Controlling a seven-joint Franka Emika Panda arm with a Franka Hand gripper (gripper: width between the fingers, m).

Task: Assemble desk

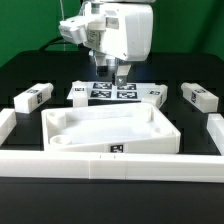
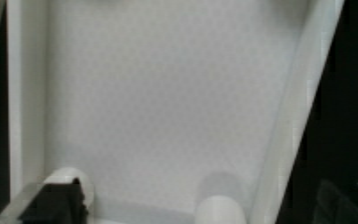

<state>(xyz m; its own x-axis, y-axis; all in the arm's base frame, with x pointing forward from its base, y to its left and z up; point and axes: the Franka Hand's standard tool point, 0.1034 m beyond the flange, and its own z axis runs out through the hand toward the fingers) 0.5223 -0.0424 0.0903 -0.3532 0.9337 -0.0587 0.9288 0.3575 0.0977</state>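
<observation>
Black desk (image 1: 30, 75) under a green backdrop, fenced by a white border rail (image 1: 110, 166) along its near edge and both side edges. The white tabletop (image 1: 110, 130), a rimmed tray, lies mid-desk, just inside the near rail. Behind it the marker board (image 1: 110, 92) lies flat. The first leg (image 1: 32, 97) lies near the side edge on the exterior view's left, and the second leg (image 1: 198, 96) near the opposite side edge. The third leg (image 1: 153, 94) and what looks like the fourth leg (image 1: 77, 91) lie just beside the marker board's two ends. The tool (image 1: 111, 72) hangs above the tabletop's far rim, jaws spread wide, gripping nothing. From the wrist view, a white corner post and the tray's rim show between its fingertips (image 2: 55, 200).
</observation>
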